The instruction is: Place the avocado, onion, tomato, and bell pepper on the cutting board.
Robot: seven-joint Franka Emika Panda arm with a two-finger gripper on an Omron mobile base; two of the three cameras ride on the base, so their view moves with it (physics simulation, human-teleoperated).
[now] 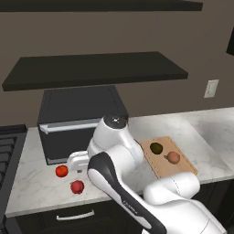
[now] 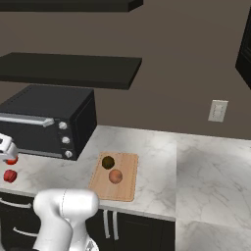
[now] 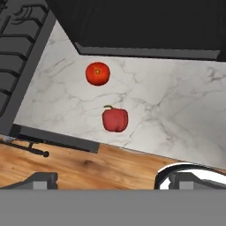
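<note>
While arm overlaps cutting board (image 1: 179, 165), tomato (image 2: 12, 161) half-hidden

Tool (image 3: 106, 178) tips barely show in hand view. Tomato (image 2: 12, 161) part hidden behind robot hand in right base view — cutting board (image 1: 183, 167) near corner behind arm.

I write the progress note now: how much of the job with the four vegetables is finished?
Done: the avocado and onion lie on the cutting board. In hand: nothing; the gripper is open above the counter. Left: the tomato and bell pepper, both on the counter near the toaster oven.
</note>
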